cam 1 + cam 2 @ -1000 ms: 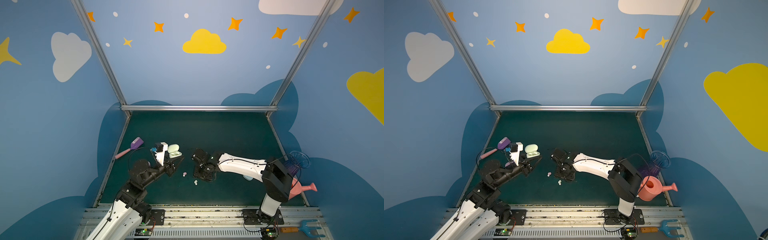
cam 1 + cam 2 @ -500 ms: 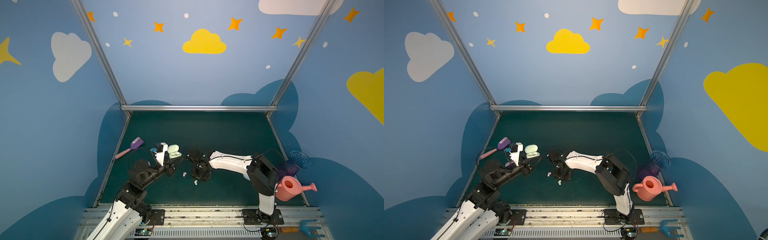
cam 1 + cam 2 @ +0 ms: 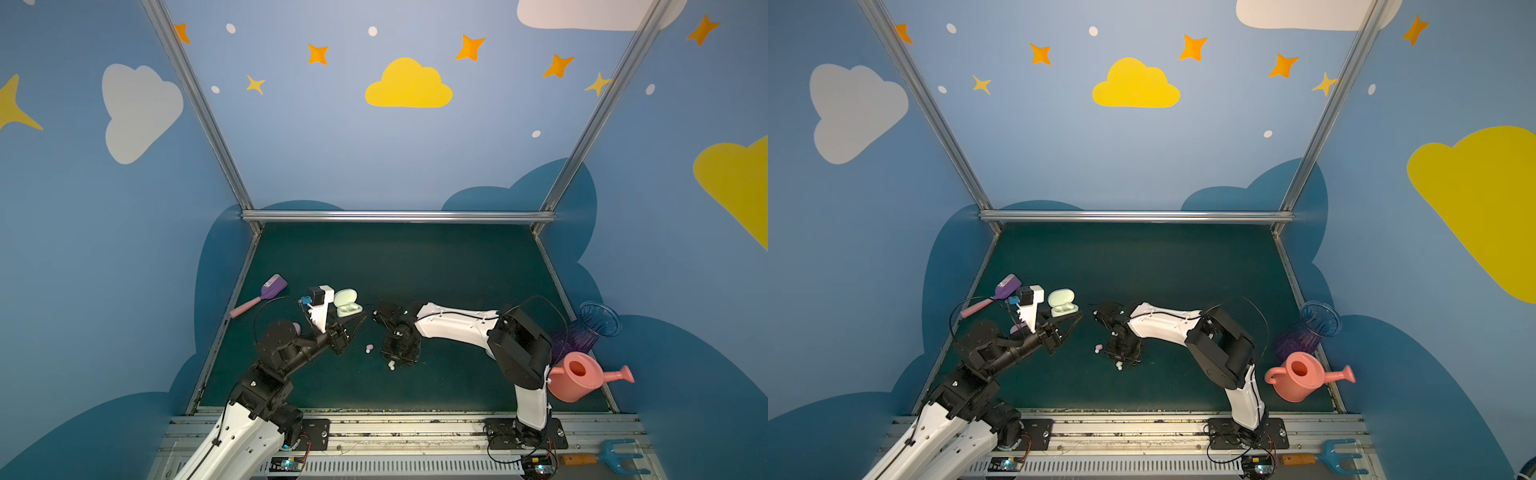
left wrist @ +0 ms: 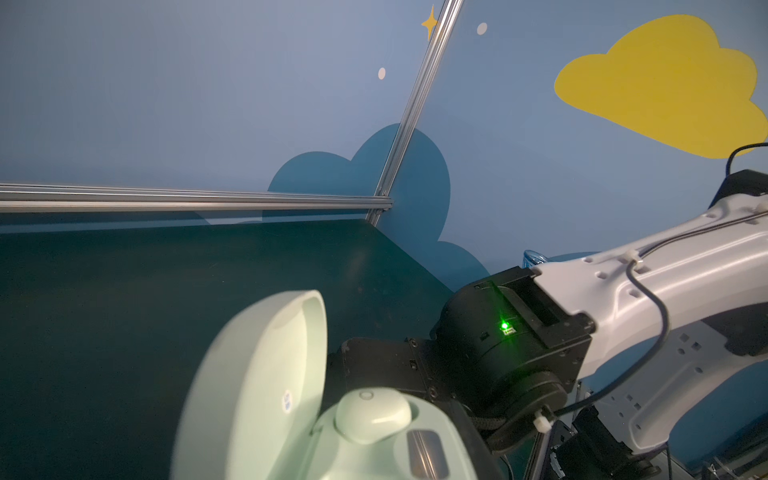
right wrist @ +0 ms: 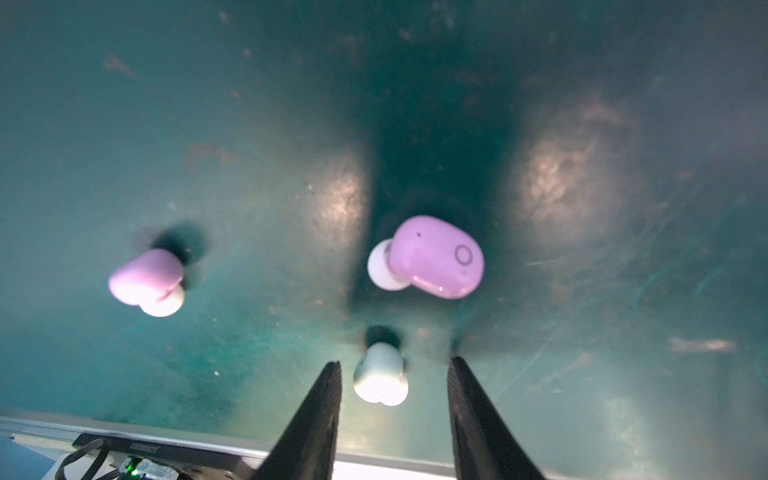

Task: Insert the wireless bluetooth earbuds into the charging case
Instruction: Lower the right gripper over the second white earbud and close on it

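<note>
Straddling the mint earbud (image 5: 380, 380) on the mat (image 5: 166, 124), R gripper (image 5: 394, 361) is part-open & empty — bud lies btwn its jaws, long axis along them, open charging case (image 3: 348, 303) well apart to robot's left.

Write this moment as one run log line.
left gripper: at open mint case, grip unseen | right gripper: open, astride whitish earbud | two pink earbuds: loose on mat

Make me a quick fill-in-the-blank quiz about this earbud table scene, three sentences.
1. The charging case has its lid ____.
2. The right wrist view shows ____ loose earbuds on the mat.
3. The mint earbud lies ____ the fingers of the right gripper, touching neither.
Missing words: open; three; between.
</note>
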`<control>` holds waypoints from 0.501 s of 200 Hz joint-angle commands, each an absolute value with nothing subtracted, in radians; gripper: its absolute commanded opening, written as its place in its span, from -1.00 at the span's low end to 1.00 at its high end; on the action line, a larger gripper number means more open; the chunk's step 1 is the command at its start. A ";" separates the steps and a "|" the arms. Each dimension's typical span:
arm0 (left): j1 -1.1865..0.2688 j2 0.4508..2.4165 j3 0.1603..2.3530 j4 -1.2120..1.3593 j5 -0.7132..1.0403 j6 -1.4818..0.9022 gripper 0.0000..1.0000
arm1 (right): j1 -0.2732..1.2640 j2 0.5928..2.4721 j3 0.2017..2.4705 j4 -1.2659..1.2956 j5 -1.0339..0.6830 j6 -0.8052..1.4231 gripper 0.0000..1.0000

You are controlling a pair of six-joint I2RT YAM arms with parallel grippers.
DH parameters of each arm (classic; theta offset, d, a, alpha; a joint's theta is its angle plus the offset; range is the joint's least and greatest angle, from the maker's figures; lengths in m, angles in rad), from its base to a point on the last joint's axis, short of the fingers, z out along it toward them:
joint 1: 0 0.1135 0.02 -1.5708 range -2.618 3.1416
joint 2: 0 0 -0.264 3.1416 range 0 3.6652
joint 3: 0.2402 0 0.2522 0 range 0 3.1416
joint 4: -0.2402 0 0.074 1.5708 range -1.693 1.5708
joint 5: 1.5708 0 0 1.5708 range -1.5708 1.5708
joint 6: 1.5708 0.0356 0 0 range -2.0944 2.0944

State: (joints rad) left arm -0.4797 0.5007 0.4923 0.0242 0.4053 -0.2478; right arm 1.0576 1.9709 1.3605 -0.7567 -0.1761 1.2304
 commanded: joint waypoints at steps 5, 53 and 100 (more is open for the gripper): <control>-0.477 0.489 0.502 0.041 0.409 -0.245 -0.79 | 1.060 2.001 1.390 -0.773 -0.174 1.247 -0.21; -0.477 0.476 0.499 0.038 0.404 -0.249 -0.79 | 1.069 2.025 1.426 -0.806 -0.153 1.252 -0.28; -0.477 0.474 0.499 0.041 0.404 -0.249 -0.78 | 1.071 2.043 1.439 -0.825 -0.159 1.255 -0.33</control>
